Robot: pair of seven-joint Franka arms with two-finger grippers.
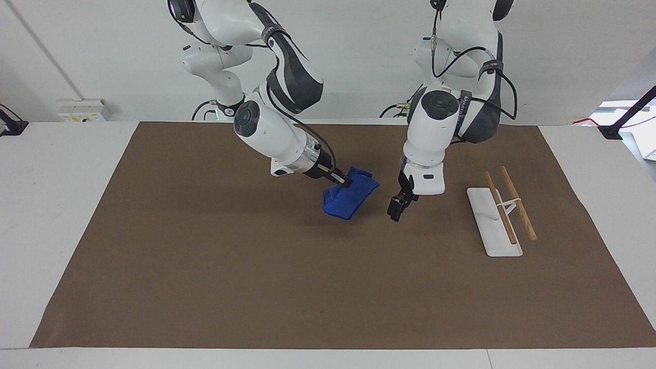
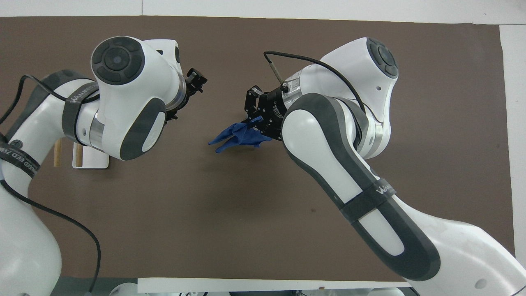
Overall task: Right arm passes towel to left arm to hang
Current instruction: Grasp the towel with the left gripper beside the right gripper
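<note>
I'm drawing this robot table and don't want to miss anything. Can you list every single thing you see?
towel: one, blue, hanging from the right gripper, up in the air over the middle of the mat
rack: one, white base with two wooden bars, on the mat toward the left arm's end
mat: one, brown, covering most of the table
table: one, white, under the mat
right gripper: one, black, shut on the towel, over the middle of the mat
left gripper: one, black, holding nothing, in the air beside the towel, between it and the rack
</note>
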